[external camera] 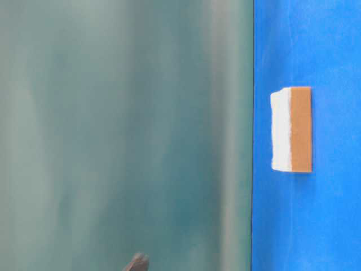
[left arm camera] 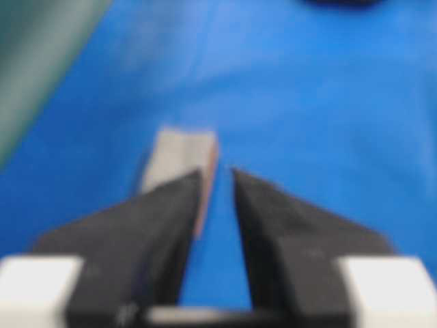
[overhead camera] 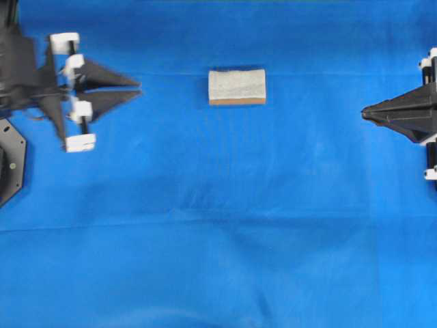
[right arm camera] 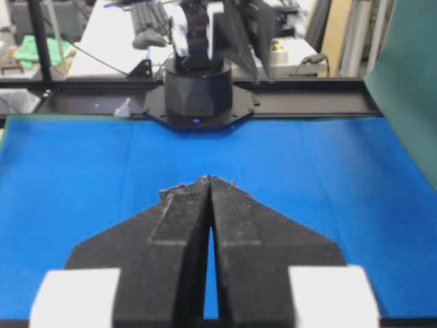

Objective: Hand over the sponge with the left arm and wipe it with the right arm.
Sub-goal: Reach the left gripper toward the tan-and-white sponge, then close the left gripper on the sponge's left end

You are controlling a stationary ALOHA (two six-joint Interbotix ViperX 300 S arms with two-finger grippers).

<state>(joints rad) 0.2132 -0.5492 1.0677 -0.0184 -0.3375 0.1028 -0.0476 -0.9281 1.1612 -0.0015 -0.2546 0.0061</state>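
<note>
The sponge (overhead camera: 237, 87) lies flat on the blue cloth at the upper middle, pale grey top up and an orange-tan layer along its near edge. In the table-level view the sponge (external camera: 293, 130) shows white to the left of tan. My left gripper (overhead camera: 139, 89) is well to its left and points at it, partly open with nothing between the fingers. In the left wrist view the sponge (left arm camera: 177, 154) sits just beyond the left finger of the left gripper (left arm camera: 218, 174). My right gripper (overhead camera: 363, 113) is shut at the right edge. The right gripper (right arm camera: 210, 180) holds nothing, and that view does not show the sponge.
Blue cloth (overhead camera: 218, 239) covers the table. The left arm's black base (right arm camera: 198, 89) stands at the far edge of the cloth, with a black rail and desks behind it. A green backdrop (external camera: 124, 135) fills most of the table-level view.
</note>
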